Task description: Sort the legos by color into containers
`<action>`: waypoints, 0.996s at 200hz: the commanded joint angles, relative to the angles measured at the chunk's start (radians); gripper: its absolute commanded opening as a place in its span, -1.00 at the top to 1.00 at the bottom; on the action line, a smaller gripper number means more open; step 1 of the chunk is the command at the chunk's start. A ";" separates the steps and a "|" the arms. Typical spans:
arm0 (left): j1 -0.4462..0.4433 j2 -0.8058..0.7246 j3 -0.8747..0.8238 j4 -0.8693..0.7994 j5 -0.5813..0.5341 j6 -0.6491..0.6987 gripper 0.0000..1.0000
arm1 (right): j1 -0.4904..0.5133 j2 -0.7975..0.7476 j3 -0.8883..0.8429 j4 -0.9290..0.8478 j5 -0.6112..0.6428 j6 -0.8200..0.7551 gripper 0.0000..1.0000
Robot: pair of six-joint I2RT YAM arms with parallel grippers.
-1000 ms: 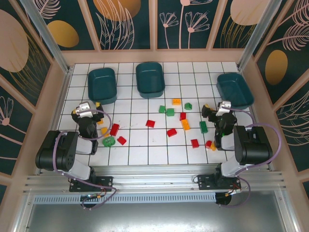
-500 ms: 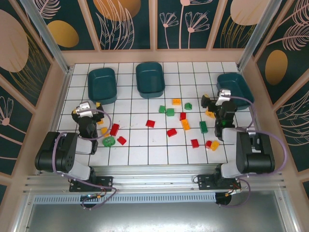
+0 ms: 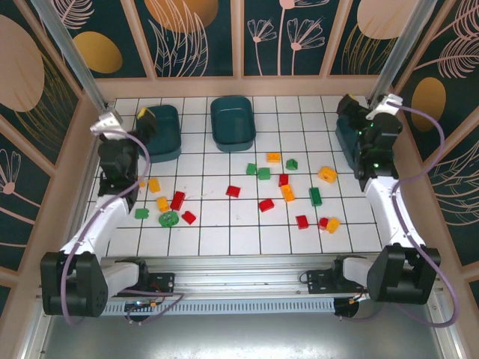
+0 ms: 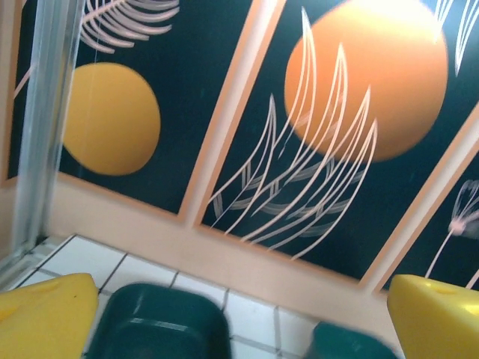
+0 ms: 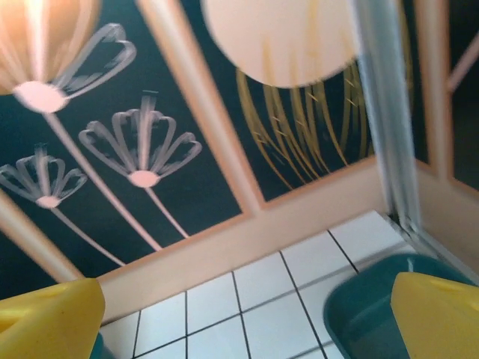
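Note:
Red, green and yellow-orange legos lie scattered on the white tiles, among them a red one [image 3: 234, 191], a green one [image 3: 315, 196] and an orange one [image 3: 327, 174]. Three dark teal tubs stand along the back: left [image 3: 161, 138], middle [image 3: 233, 122], right [image 3: 346, 140]. My left gripper [image 3: 146, 116] [image 4: 239, 318] hangs high at the left tub's near-left corner, open, with nothing between its yellow fingers [image 4: 45, 318]. My right gripper [image 3: 347, 106] [image 5: 243, 318] hovers over the right tub [image 5: 367, 314], open and empty.
Patterned panel walls [image 3: 239, 37] and metal corner posts [image 3: 67, 52] close in the tiled floor. A cluster of bricks lies by the left arm, with a round green piece [image 3: 169, 218]. The left wrist view shows the left tub [image 4: 161, 329] and the middle tub [image 4: 348, 344].
Both arms have lifted from low beside the bricks and stretched towards the back, the left to the left tub, the right to the right tub. Bricks under them have come into sight.

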 commanded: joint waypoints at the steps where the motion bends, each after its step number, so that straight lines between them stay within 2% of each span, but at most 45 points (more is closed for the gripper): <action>1: 0.004 0.029 0.123 -0.344 -0.025 -0.131 -0.98 | -0.055 0.086 -0.003 -0.163 -0.102 0.102 -0.98; 14: 0.006 0.048 0.126 -0.387 -0.088 -0.208 -0.98 | -0.081 0.108 -0.016 -0.127 -0.094 0.077 -0.98; 31: 0.006 0.101 0.130 -0.384 -0.034 -0.199 -0.98 | -0.108 0.198 0.064 -0.192 -0.099 0.025 -0.93; 37: 0.006 0.132 0.144 -0.387 0.003 -0.183 -0.98 | -0.111 0.250 0.120 -0.259 -0.120 -0.006 -0.87; 46: 0.006 0.189 0.184 -0.416 0.046 -0.161 -0.96 | -0.111 0.330 0.209 -0.341 -0.143 -0.060 -0.65; 62: 0.006 0.317 0.296 -0.528 0.062 -0.153 -0.80 | -0.109 0.436 0.307 -0.444 -0.170 -0.127 -0.44; 74: 0.006 0.418 0.381 -0.609 0.070 -0.146 -0.68 | -0.109 0.475 0.326 -0.445 -0.187 -0.159 -0.44; 89: 0.006 0.524 0.467 -0.668 0.136 -0.135 -0.59 | -0.109 0.541 0.367 -0.463 -0.193 -0.180 -0.43; 118: 0.006 0.683 0.580 -0.725 0.240 -0.104 -0.51 | -0.107 0.687 0.468 -0.534 -0.168 -0.230 -0.37; 161: 0.006 0.791 0.654 -0.760 0.257 -0.086 -0.49 | -0.102 0.799 0.491 -0.531 -0.130 -0.236 -0.27; 181: 0.005 0.832 0.670 -0.749 0.312 -0.079 -0.45 | -0.100 0.822 0.490 -0.525 -0.134 -0.242 -0.19; 199: 0.005 0.874 0.683 -0.726 0.377 -0.085 -0.32 | -0.100 0.838 0.500 -0.526 -0.158 -0.242 -0.01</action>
